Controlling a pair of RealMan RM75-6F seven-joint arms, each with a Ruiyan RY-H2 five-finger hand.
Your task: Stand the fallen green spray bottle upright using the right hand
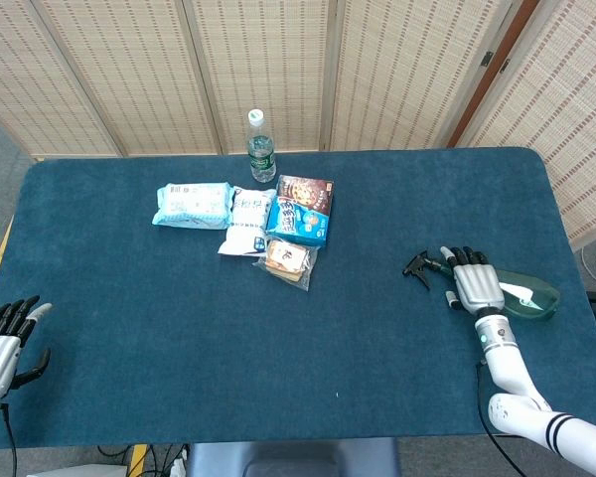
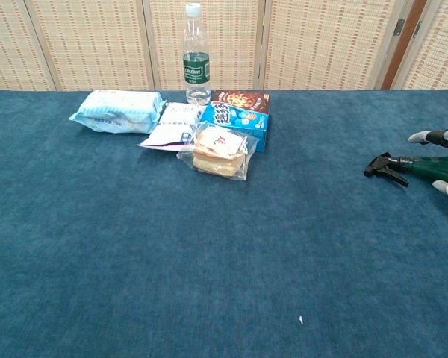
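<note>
Step in hand: closing the right hand around the fallen green spray bottle, by my reading; the lift and tilt are not yet begun.
Bottle: lies on its side at the right of the blue table, black trigger head pointing left, green body running off to the right.
Right hand: lies palm down over the bottle's neck, just behind the trigger head, with the fingers spread over it. Whether they are clenched on it I cannot tell; the chest view shows only fingertips at the frame's right edge, on either side of the neck.
Left hand: the left hand sits released at the near left edge of the table, fingers apart, holding nothing, well apart from the work.
Grasp advice: a wrap around the neck or the upper body would likely give better control than a hold on the trigger, which could squeeze and spray.
Raising advice: pivot on the base, which lies at the right end, so that the head swings up and the bottle does not slide.
Risk: the rounded body may roll away from the fingers before they close.
Setting down: let go only when the base sits flat.
Bystanders: the water bottle and snack packets lie far left, well apart from the bottle.
</note>
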